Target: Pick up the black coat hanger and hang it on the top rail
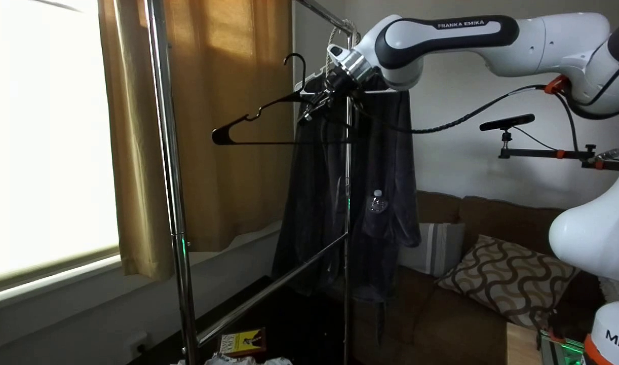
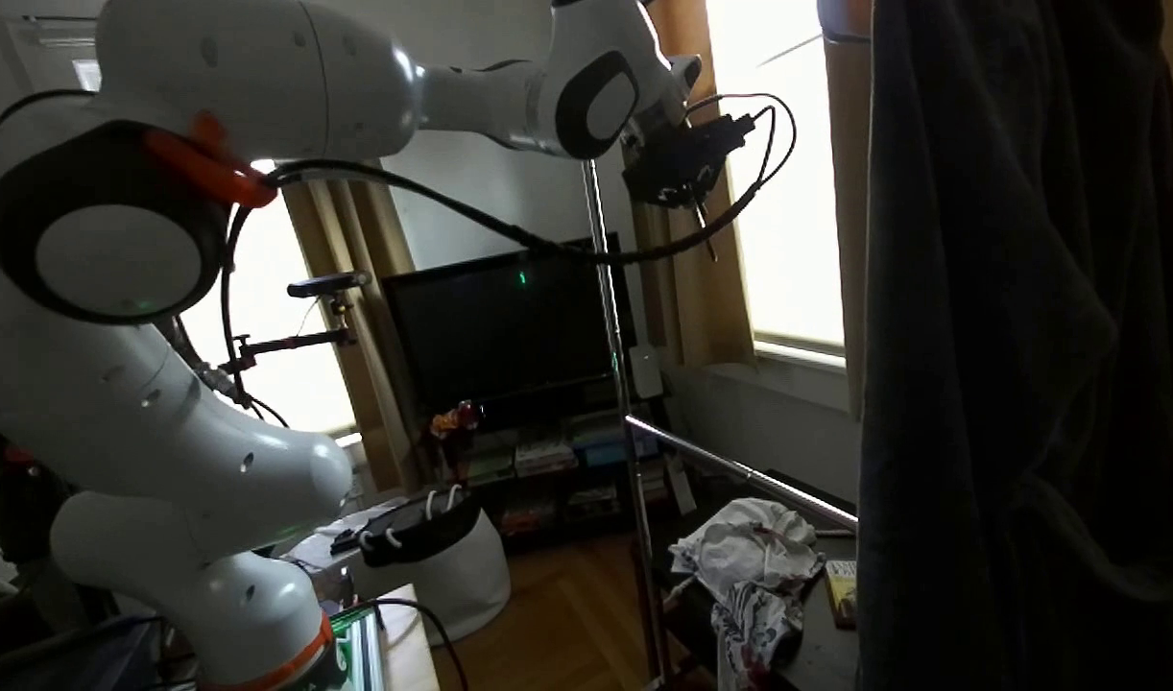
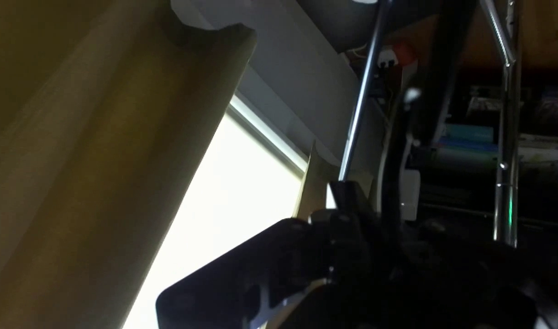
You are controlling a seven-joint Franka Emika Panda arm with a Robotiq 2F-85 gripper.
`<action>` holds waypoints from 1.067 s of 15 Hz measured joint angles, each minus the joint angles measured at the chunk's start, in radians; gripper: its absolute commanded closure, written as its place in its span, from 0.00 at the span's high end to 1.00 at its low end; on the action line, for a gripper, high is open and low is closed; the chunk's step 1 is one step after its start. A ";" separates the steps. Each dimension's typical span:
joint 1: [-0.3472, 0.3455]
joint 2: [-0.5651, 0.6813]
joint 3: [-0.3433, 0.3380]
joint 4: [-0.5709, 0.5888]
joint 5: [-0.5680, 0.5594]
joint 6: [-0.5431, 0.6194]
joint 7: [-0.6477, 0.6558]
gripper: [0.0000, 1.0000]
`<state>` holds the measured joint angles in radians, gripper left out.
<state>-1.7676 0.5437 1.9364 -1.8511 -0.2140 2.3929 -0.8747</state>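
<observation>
Gripper on black hanger, contact indistinct

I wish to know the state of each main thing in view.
Black hanger: held in the air, hook up, not on the top rail
Gripper: closed on this hanger
Robe: hanging
Bottle: upright, capped
TV: screen dark
Curtain: drawn aside
Cloth: crumpled
Patterned pillow: tilted
</observation>
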 measured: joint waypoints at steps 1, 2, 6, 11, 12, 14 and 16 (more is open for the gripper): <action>0.023 -0.009 -0.018 0.028 0.000 -0.013 0.000 0.01; 0.026 -0.006 -0.017 0.028 -0.001 -0.013 0.001 0.01; 0.023 0.007 -0.014 0.017 -0.005 -0.007 0.019 0.00; -0.029 -0.004 0.121 0.075 -0.069 0.026 0.228 0.00; -0.037 -0.010 0.163 0.109 -0.098 -0.003 0.272 0.00; -0.033 -0.035 0.228 0.202 -0.153 -0.120 0.349 0.00; 0.000 -0.069 0.249 0.300 -0.185 -0.259 0.393 0.00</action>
<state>-1.7677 0.4749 2.1854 -1.5508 -0.3989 2.1337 -0.4821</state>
